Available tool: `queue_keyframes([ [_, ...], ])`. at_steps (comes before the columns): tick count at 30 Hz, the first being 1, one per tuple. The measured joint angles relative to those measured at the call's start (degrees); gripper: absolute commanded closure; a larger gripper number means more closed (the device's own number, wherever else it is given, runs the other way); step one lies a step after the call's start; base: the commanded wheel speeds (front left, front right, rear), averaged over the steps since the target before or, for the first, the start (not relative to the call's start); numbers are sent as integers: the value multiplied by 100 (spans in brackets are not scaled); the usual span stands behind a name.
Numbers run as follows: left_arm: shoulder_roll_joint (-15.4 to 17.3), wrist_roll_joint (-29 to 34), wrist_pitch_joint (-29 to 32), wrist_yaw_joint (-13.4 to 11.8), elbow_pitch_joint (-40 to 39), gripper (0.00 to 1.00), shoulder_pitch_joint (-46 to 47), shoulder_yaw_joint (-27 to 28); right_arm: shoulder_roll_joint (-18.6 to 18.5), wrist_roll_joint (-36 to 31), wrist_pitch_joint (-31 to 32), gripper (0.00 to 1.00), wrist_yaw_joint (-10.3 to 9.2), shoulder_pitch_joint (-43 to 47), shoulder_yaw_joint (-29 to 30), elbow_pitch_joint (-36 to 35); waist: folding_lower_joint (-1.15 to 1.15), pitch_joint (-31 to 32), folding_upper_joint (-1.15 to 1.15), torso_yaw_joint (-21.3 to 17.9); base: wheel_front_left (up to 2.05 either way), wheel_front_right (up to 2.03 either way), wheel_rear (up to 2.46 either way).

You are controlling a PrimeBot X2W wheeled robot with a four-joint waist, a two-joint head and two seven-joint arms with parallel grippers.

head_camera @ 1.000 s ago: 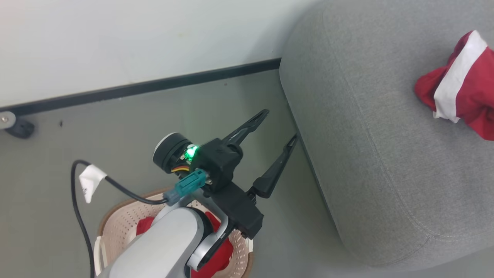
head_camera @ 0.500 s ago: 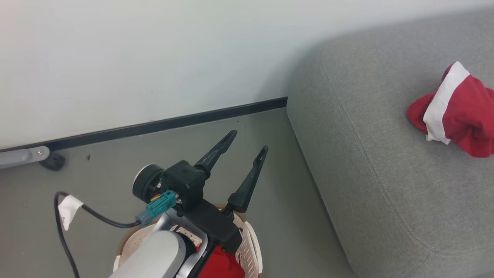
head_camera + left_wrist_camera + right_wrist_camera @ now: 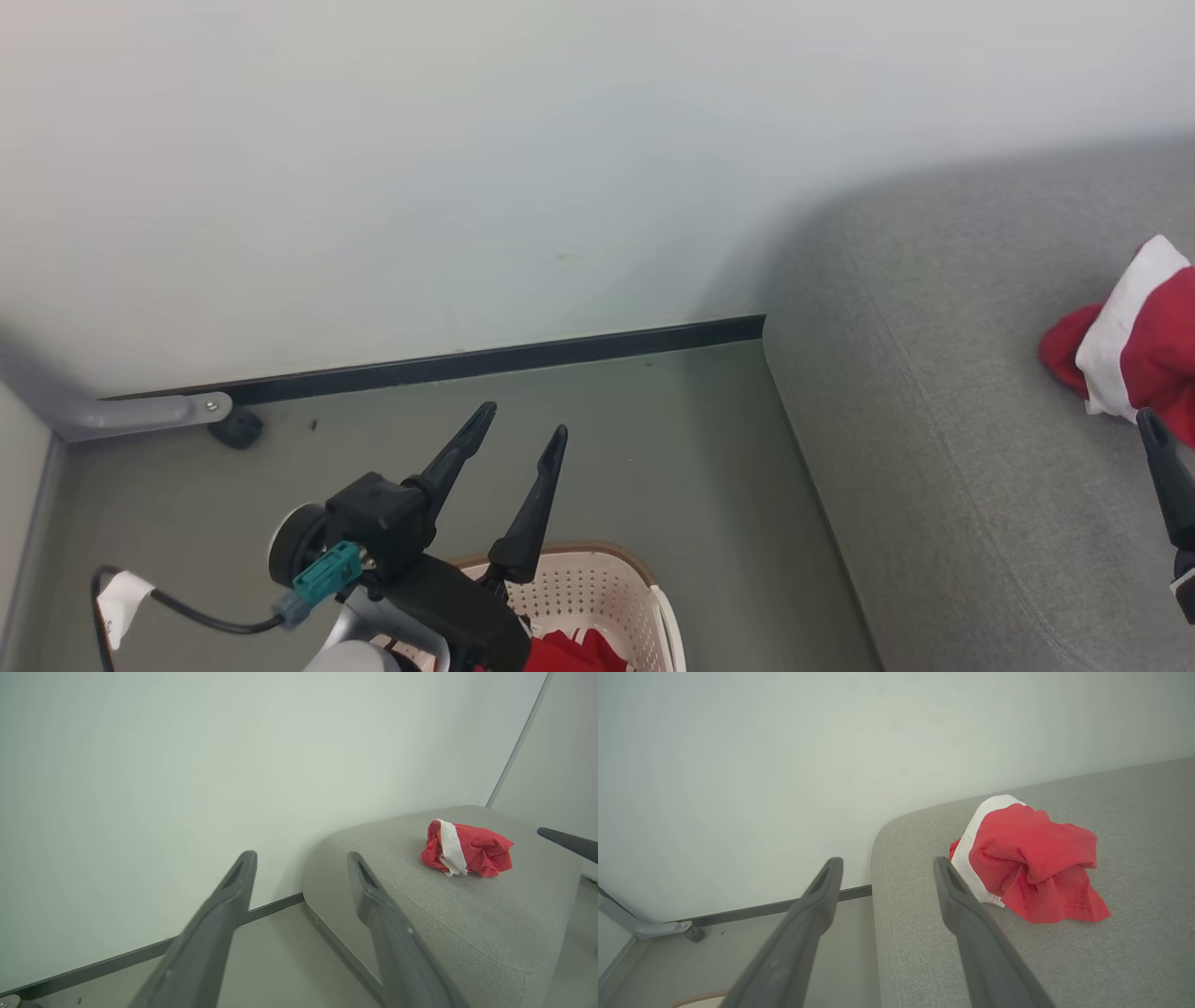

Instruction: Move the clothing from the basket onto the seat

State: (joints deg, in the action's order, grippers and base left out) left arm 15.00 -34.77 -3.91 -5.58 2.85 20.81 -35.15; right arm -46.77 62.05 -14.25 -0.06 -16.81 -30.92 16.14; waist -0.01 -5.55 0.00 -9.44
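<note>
A red-and-white garment [image 3: 1027, 858] lies crumpled on the seat [image 3: 934, 448], well in from its rounded end, and more red cloth [image 3: 571, 651] remains in the basket [image 3: 597, 558] on the floor [image 3: 700, 467] beside that end. Over the last second the head camera has tilted up, so the basket now sits at the bottom of its view, while the bundle on the seat lies where it was. The left gripper [image 3: 523, 420], empty and spread wide, has swung from aiming at the seat to aiming at the wall [image 3: 467, 187] above the basket's far rim. The right gripper [image 3: 888, 861], equally wide and empty, has come in just beside the bundle. The task looks part done, with another pick probably due. The bundle's long axis runs along the seat, its white band toward the basket end.
</note>
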Motion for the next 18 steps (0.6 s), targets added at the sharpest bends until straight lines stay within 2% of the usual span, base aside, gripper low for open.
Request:
queue_keyframes([
  [9, 98, -60, -132, -100, -114, 0, -531, 372, 5, -174, -1, 0, -407, 641, 457, -1012, 1, 219, 0, 478, 0, 0, 0],
  [18, 119, -90, -279, -122, -175, 0, -1070, 768, 214, -378, -2, 0, -500, 1235, 737, -1566, 1, 348, 1, 890, 0, 0, 0],
])
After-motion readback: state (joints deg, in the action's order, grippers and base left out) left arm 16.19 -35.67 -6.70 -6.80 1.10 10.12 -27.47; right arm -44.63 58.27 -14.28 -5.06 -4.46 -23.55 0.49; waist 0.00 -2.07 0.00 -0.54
